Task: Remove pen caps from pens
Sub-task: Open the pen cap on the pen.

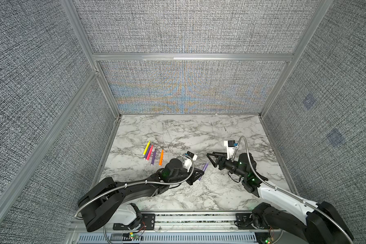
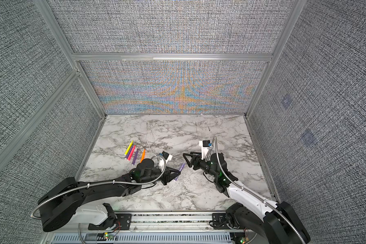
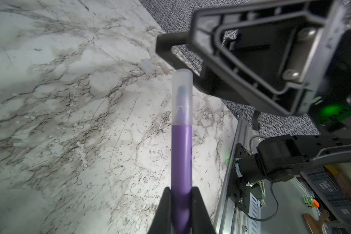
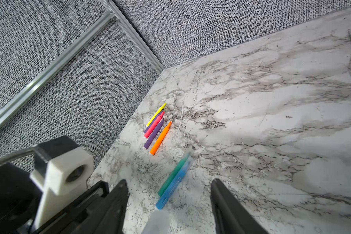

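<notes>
Clamping slim purple pen (image 3: 181,160), frosted cap (image 3: 181,97)

I see the row of five pens (image 1: 151,153) side by side on the table (image 1: 188,135) left of centre, behind my left arm (image 1: 135,188), a pair of pens (image 4: 174,180) touching each other between that row and my right gripper (image 1: 210,160), and the held pen (image 1: 203,169) in my left gripper (image 3: 181,189) mid-table, its cap (image 3: 181,97) just beside the right gripper.

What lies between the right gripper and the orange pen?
A green pen and a blue pen lying side by side, shown only in the right wrist view.
</notes>
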You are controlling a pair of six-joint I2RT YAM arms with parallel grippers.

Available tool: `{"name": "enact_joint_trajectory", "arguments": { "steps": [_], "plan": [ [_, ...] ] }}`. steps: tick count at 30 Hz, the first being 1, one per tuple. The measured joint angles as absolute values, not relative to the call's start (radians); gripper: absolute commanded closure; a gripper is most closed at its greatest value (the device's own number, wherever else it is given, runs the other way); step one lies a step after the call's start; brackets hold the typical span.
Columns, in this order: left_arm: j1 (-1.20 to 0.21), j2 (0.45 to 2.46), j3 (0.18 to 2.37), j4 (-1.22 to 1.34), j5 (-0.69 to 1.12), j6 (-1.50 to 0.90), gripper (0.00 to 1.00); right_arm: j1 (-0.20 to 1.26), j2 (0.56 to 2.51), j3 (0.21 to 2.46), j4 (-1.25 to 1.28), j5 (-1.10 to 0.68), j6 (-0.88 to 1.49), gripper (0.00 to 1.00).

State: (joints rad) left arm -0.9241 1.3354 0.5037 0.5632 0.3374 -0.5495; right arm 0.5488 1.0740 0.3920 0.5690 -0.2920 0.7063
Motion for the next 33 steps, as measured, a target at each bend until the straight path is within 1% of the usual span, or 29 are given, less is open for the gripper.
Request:
{"name": "enact_joint_trajectory", "arguments": {
  "steps": [2,6,12,14,18,20,25,27,30,33],
  "plan": [
    [-0.929,1.313,0.502,0.569,0.336,-0.55,0.98,0.559,1.093,0.4,0.585,-0.294,0.712,0.54],
    [-0.932,1.303,0.502,0.568,0.32,-0.55,0.98,0.577,1.116,0.408,0.627,-0.313,0.726,0.69],
    [-0.936,1.303,0.508,0.568,0.298,-0.55,0.98,0.598,1.136,0.427,0.631,-0.322,0.726,0.75],
    [-0.936,1.303,0.508,0.568,0.289,-0.55,0.98,0.605,1.139,0.427,0.635,-0.323,0.726,0.81],
    [-0.941,1.306,0.509,0.559,0.285,-0.538,0.97,0.624,1.139,0.429,0.667,-0.343,0.749,1.0],
    [-0.939,1.308,0.51,0.561,0.281,-0.535,0.93,0.624,1.139,0.43,0.672,-0.345,0.755,1.0],
    [-0.941,1.31,0.513,0.57,0.273,-0.531,0.7,0.638,1.139,0.445,0.665,-0.332,0.745,1.0],
    [-0.941,1.309,0.515,0.579,0.259,-0.53,0.66,0.648,1.14,0.451,0.652,-0.329,0.729,1.0],
    [-0.945,1.309,0.528,0.597,0.25,-0.514,0.64,0.661,1.144,0.457,0.625,-0.325,0.713,1.0],
    [-0.947,1.319,0.543,0.614,0.247,-0.5,0.65,0.669,1.147,0.463,0.613,-0.316,0.701,1.0]
  ]
}}
